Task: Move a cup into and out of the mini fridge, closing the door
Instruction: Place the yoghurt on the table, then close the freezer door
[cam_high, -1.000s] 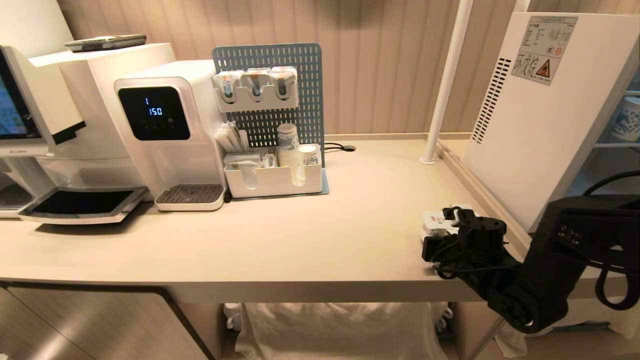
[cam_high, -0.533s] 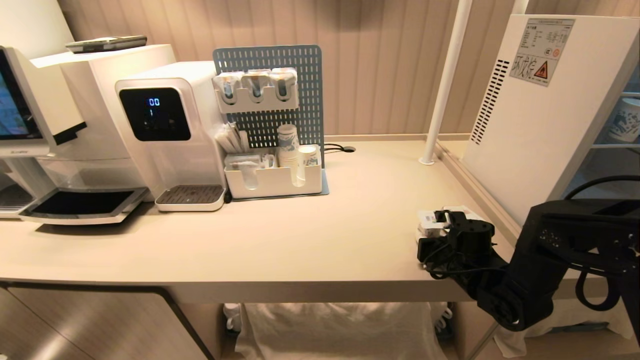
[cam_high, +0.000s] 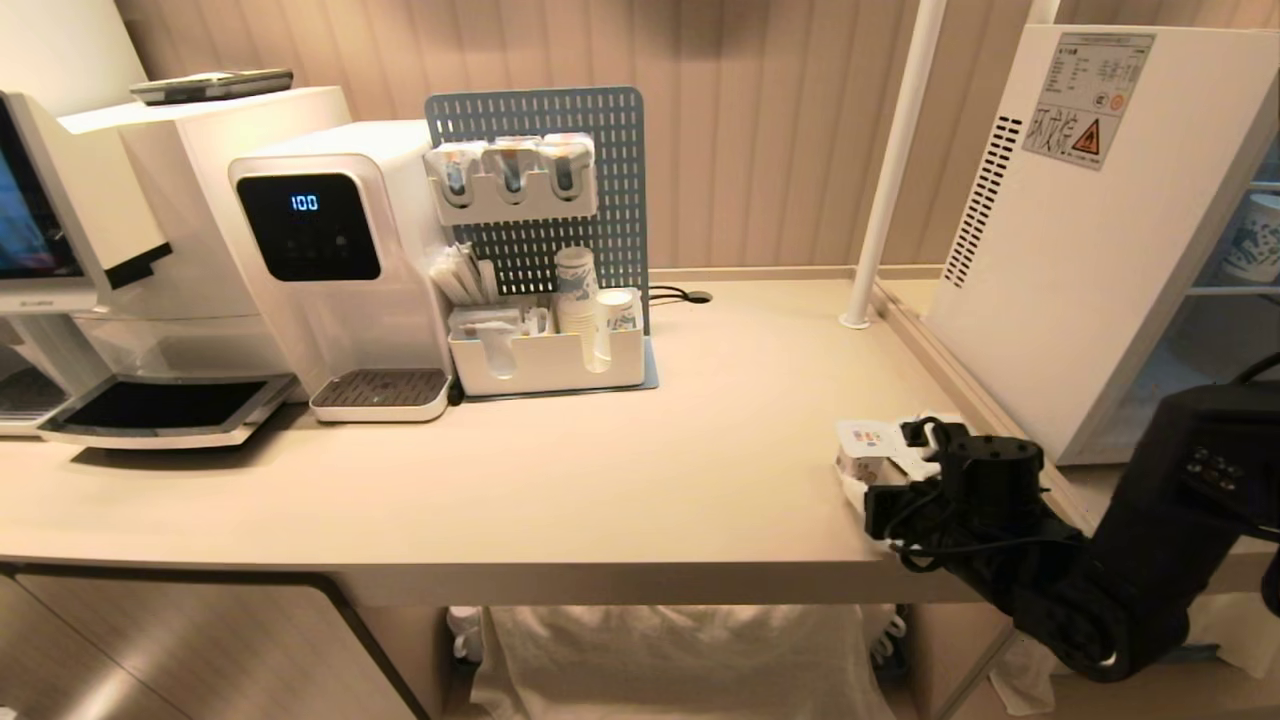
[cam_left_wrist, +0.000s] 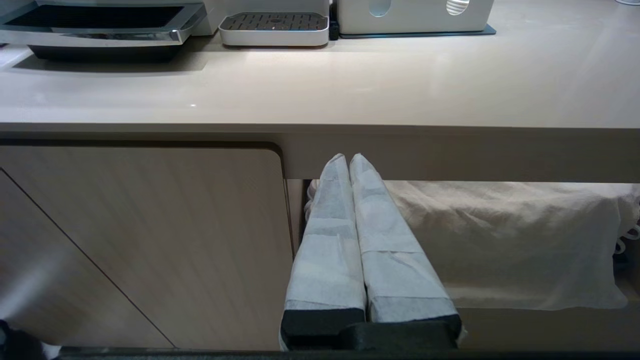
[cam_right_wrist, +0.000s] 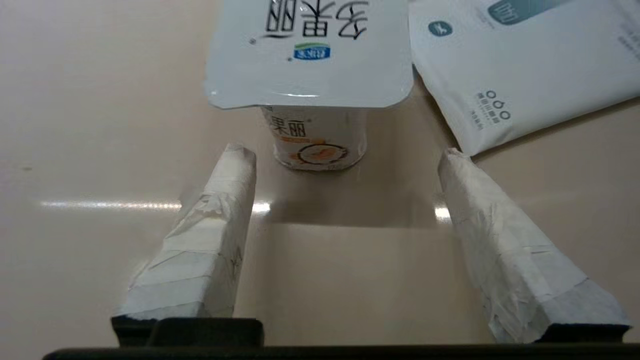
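The cup (cam_high: 866, 448) stands upright on the beige counter (cam_high: 650, 480) near its front right corner, its square foil lid (cam_right_wrist: 310, 50) above an orange round mark. My right gripper (cam_right_wrist: 346, 152) is open, low over the counter, just short of the cup. Its taped fingertips (cam_right_wrist: 239, 157) stand apart from the cup on either side. In the head view the right gripper (cam_high: 885, 480) reaches in from the right. The mini fridge (cam_high: 1090, 230) stands behind, vented side showing; the door is out of view. My left gripper (cam_left_wrist: 348, 157) is shut, parked below the counter edge.
A white pouch (cam_right_wrist: 520, 65) lies flat beside the cup. A white pole (cam_high: 885, 170) rises left of the fridge. A water dispenser (cam_high: 330, 260), a coffee machine (cam_high: 120, 250) and an organiser with paper cups (cam_high: 550, 350) line the back left. A cloth (cam_left_wrist: 500, 240) hangs under the counter.
The right gripper has opened and let go of the cup, then drawn back a little to the right. The cup stays standing on the counter.
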